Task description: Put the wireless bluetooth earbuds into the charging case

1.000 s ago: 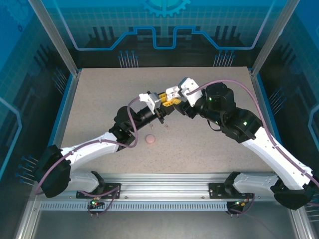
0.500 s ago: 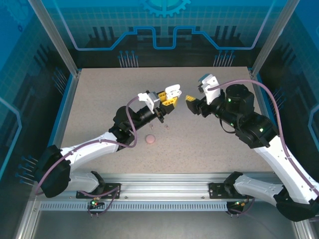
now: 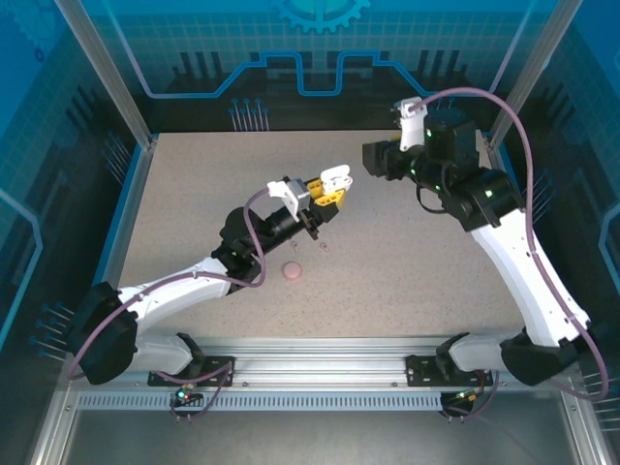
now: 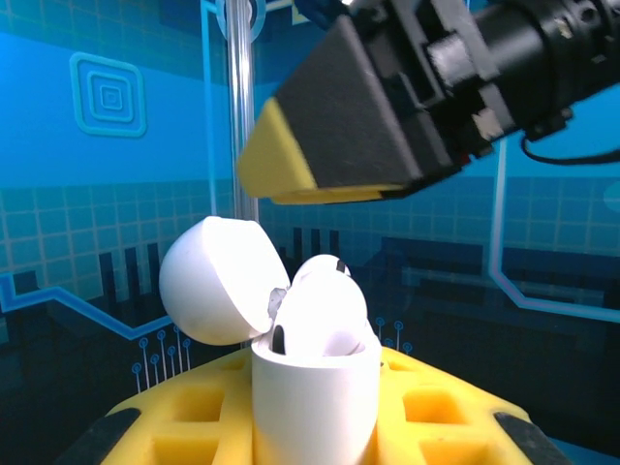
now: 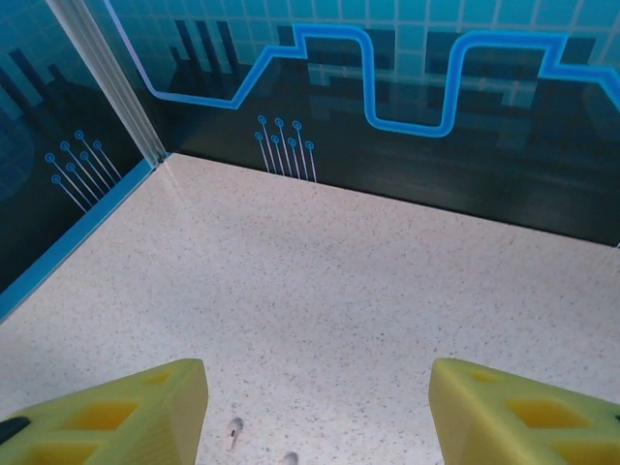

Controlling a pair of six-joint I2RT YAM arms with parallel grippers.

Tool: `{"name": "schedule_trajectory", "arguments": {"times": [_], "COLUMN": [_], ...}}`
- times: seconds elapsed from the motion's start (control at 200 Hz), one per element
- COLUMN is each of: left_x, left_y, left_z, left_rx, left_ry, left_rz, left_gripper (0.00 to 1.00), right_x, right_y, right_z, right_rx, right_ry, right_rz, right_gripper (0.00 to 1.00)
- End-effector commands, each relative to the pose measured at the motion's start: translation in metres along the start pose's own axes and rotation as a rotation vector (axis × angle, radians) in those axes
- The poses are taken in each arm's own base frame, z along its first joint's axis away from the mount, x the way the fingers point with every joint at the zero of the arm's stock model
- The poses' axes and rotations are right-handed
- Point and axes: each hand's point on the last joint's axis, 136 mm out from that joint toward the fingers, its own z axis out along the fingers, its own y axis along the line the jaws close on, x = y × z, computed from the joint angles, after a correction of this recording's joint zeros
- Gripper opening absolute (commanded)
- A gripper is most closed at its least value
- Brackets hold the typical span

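Holding the charging case [image 4: 312,407] tight in my left gripper [image 3: 327,192], I see its lid [image 4: 218,281] open and the white earbuds [image 4: 325,305] sitting inside, just above my fingers. My right gripper [image 5: 315,380] stands wide and empty, and two tiny pale pieces [image 5: 232,431] lie on the table [image 5: 320,262] below it.

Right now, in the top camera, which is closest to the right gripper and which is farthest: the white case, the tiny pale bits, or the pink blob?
1. White case, held by the left gripper, just left of the right gripper.
2. Tiny pale bits, on the table toward the bases.
3. Pink blob, nearer still to the bases.
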Motion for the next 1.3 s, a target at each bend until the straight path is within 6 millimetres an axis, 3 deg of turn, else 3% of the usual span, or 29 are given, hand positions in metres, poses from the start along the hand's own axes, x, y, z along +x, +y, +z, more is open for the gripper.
{"name": "schedule_trajectory", "arguments": {"times": [0.0,0.32,0.525,0.82,1.04,1.296], "left_x": [-0.008,0.002,0.007,0.016,0.017,0.020], "left_y": [-0.012,-0.015,-0.013,-0.007,0.000,0.004], "left_z": [-0.004,-0.003,0.000,0.007,0.008,0.010], "left_rx": [0.057,0.075,0.071,0.047,0.010,-0.007], "left_ry": [-0.046,-0.005,0.008,0.028,0.030,0.033], "left_rz": [-0.031,-0.061,-0.066,-0.070,-0.051,-0.046], "left_gripper": [0.00,0.00,0.00,0.00,0.00,0.00], "right_x": [0.001,0.010,0.028,0.054,0.087,0.085], "right_y": [-0.006,0.009,0.024,0.041,0.046,0.038], "right_z": [0.003,0.049,0.065,0.047,0.026,0.009], "right_rx": [0.024,-0.054,-0.108,-0.123,-0.123,-0.112], "right_ry": [0.080,0.289,0.380,0.446,0.510,0.454], "right_rz": [0.084,0.100,0.087,-0.003,-0.026,0.039], "right_gripper": [0.62,0.59,0.54,0.50,0.47,0.47]}}
